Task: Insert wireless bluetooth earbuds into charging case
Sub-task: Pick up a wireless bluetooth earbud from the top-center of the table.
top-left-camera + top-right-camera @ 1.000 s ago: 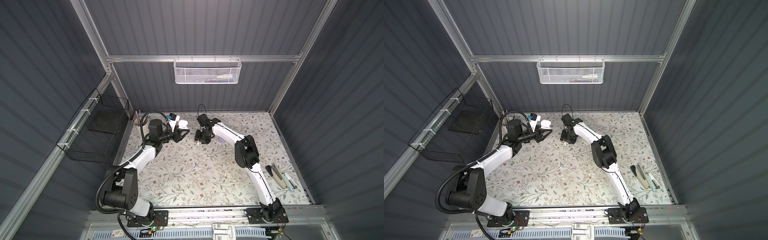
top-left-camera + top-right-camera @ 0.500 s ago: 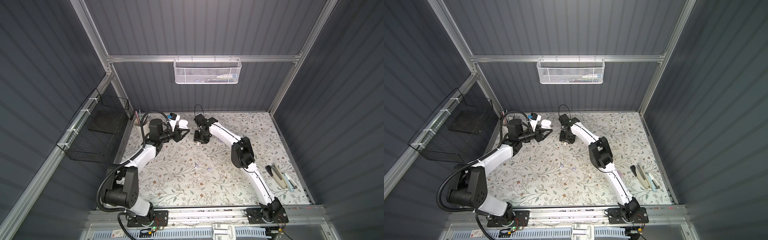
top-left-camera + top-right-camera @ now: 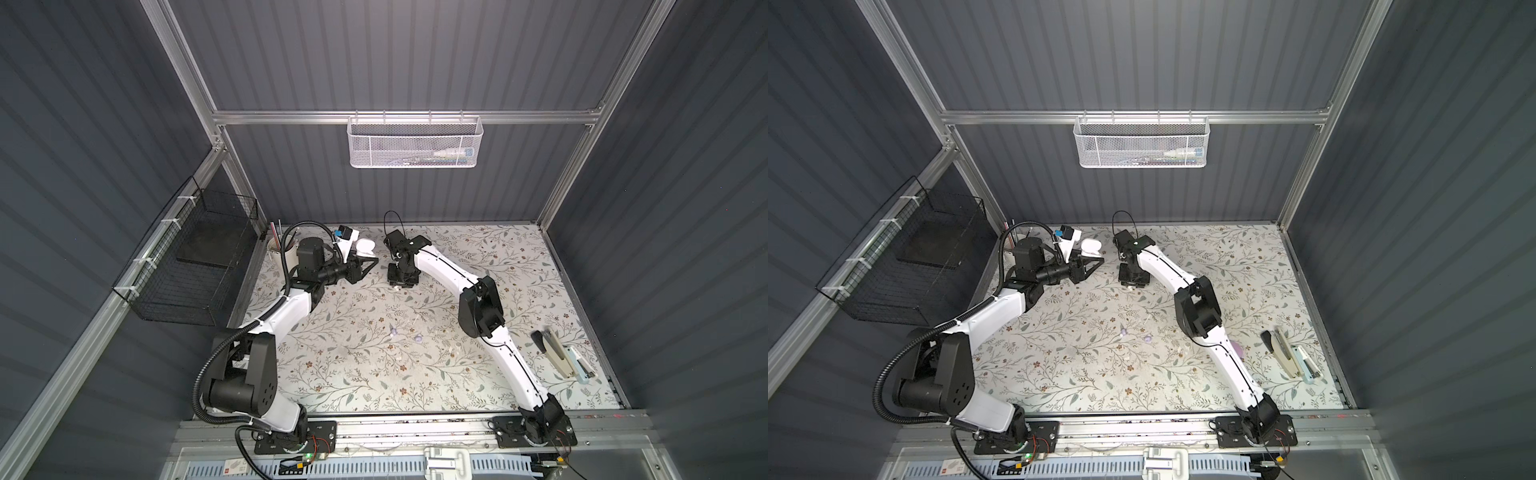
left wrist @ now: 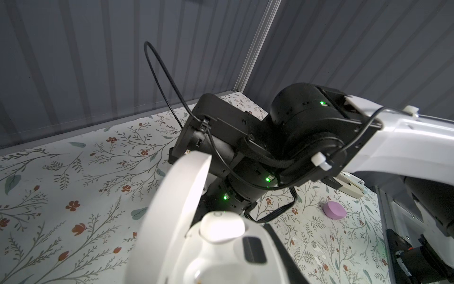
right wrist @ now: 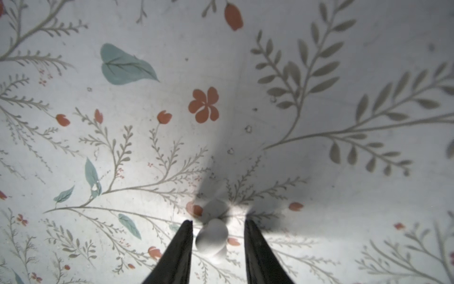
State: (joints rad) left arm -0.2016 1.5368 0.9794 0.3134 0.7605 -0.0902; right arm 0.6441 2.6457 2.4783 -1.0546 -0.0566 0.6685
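Jaws of the right gripper point(image 5: 218, 234) have drawn in over the last second and now stand on either side of a white earbud point(image 5: 212, 237). They are not yet clamped: one finger is right at the bud's flank, while a strip of the floral surface point(image 5: 172, 37) shows between the bud and the other finger. The bud lies on the surface near its back edge, left of the middle, with the gripper pointing straight down over it in both top views. The right arm's elbow has also swung a little inward since a second ago, which has brought the fingers into line over the bud.

Just beside it, toward the back left corner, the left gripper point(image 3: 368, 264) has not moved. It is clenched on the open charging case point(image 4: 221, 258), holding it off the surface with its lid point(image 4: 177, 196) swung up. A seated bud point(image 4: 222, 226) already fills one socket.

The pick looks to be at the point of closure. What remains is the last squeeze, a lift and a short carry across to the waiting case. Because one finger arrives first, the small rounded bud could be pushed sideways or pop out.

Farther out, two lavender buds point(image 3: 392, 331) lie loose mid-surface. A lavender case point(image 4: 333, 210) sits shut beside the right arm.
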